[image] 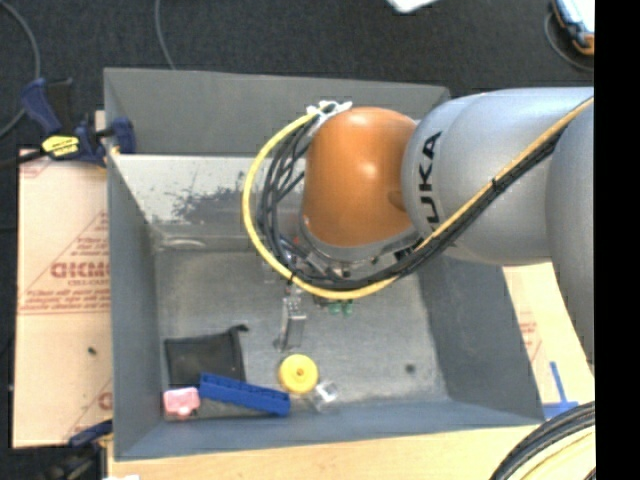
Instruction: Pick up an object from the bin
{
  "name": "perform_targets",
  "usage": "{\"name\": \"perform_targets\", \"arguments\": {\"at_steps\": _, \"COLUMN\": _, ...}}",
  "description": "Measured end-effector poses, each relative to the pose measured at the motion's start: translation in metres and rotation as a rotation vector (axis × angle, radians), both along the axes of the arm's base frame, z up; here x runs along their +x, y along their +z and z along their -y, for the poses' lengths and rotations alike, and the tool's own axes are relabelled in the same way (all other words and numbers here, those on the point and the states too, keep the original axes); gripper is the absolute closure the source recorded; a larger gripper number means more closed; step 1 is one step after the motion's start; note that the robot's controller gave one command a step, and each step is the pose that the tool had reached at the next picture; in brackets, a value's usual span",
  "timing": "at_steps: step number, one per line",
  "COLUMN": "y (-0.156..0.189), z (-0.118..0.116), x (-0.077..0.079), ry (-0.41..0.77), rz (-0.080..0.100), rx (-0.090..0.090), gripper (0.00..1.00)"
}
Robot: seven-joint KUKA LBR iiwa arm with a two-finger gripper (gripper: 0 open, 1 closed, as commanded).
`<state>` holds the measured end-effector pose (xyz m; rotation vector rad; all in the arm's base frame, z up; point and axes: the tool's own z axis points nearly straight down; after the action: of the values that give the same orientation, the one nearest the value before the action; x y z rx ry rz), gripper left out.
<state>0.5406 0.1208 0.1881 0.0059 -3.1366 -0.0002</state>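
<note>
You have not picked anything up yet. The fingers (291, 338) look pressed close together, with nothing between them. They hang just behind the yellow round piece (298, 372), toward the back wall of the bin (200, 278). That yellow piece is the nearest thing to them. A blue bar (245, 395) lies just left of the yellow piece, with a pink bit (181, 402) and a black flat piece (205, 356) farther left. Still to do, I think: open, go down, grab, lift.
</note>
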Motion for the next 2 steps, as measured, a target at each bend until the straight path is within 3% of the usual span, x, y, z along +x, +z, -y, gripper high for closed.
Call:
{"name": "perform_targets", "arguments": {"at_steps": 1, "y": 0.005, "z": 0.001, "x": 0.002, "ry": -0.004, "rz": 0.008, "rx": 0.001, "gripper": 0.0}}
{"name": "perform_targets", "arguments": {"at_steps": 2, "y": -0.12, "z": -0.081, "x": -0.033, "ry": -0.04, "rz": -0.004, "rx": 0.0, "gripper": 0.0}}
